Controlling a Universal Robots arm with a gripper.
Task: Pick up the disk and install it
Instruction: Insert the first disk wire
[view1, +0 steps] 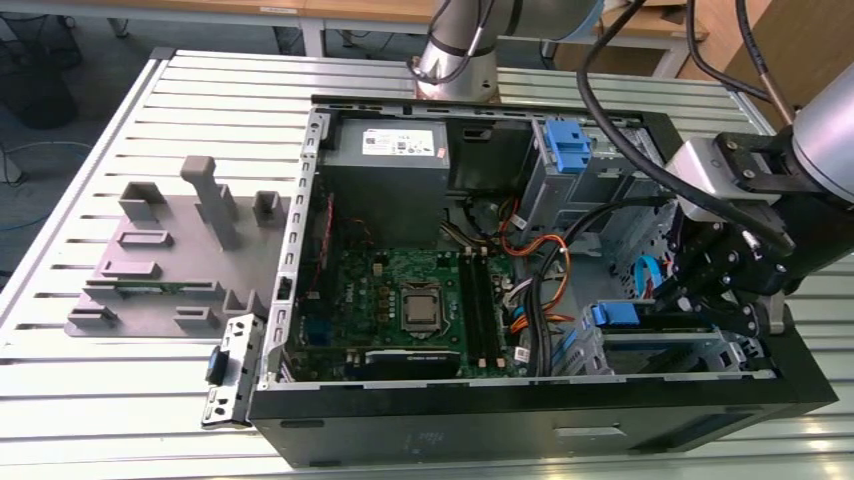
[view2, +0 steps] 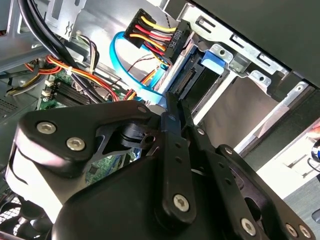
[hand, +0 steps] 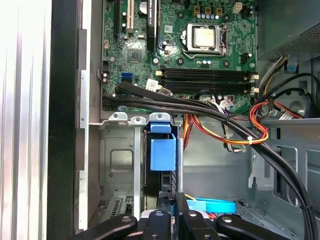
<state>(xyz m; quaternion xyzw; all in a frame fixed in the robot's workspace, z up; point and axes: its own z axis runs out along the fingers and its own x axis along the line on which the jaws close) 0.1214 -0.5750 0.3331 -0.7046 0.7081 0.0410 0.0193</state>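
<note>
In the exterior view, the gripper (view1: 714, 300) hangs inside the computer case (view1: 534, 425) at four o'clock, above the disk (view1: 641, 325). In both wrist views its fingers (view2: 175, 125) pinch narrowly on the disk (hand: 162, 157), upright in its bay.

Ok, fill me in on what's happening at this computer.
One robot arm has its claw down inside the open computer case, at the drive cage on the exterior view's right. The disk, with its blue carrier, stands in a slot of that cage, and the claw is right at its end. Whether it is fully seated can't be told.
</note>
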